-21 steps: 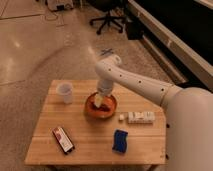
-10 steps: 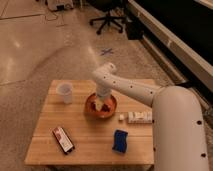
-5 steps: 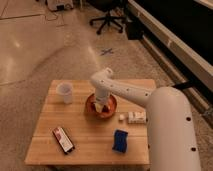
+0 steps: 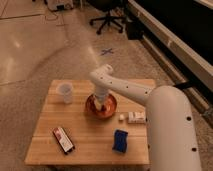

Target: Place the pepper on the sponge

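Clutter on the wooden counter (image 4: pixel 85 125) sits around one orange bowl (image 4: pixel 93 109) near its middle. One white cup (image 4: pixel 65 92) stands left of the bowl and a little farther back. One red-and-black packet (image 4: pixel 63 139) lies flat toward the near left of the bowl. One long white box (image 4: pixel 136 117) lies right of the bowl, with one small white bit (image 4: pixel 121 117) between them. One dark-blue sponge (image 4: pixel 120 140) rests near-right of the bowl, apart from it and with nothing on it.

The white arm (image 4: pixel 127 90) reaches over from the right and drops its end effector (image 4: pixel 102 101) into the bowl. Whether it is clenched or released cannot be told. The pepper (image 4: pixel 104 106) lies inside the bowl, between the gripper's fingers, showing only as a reddish patch.
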Robot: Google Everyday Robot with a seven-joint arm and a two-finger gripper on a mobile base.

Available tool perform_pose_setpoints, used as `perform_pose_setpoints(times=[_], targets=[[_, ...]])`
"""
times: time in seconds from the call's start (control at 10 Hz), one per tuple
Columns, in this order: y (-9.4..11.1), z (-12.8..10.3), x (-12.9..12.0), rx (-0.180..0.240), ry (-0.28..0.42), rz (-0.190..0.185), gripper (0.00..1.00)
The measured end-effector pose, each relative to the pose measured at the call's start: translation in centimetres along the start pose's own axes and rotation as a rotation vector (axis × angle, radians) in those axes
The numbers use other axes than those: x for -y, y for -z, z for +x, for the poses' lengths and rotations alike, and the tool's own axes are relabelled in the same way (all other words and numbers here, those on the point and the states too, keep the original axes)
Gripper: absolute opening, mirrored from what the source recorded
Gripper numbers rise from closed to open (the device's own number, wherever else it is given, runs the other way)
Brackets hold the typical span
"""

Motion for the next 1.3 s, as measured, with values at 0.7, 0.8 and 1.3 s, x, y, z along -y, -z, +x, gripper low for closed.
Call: perform_pose_setpoints(times=[0.7,0.8,1.3], targets=[[8.1,5.4,-5.1,0.012,0.084,-0.011,0.14],[8.4,6.6,-5.9,0.009,0.093,-0.015,0.14],[8.8,14.1,-7.8,0.001,0.101,-0.025,0.14]])
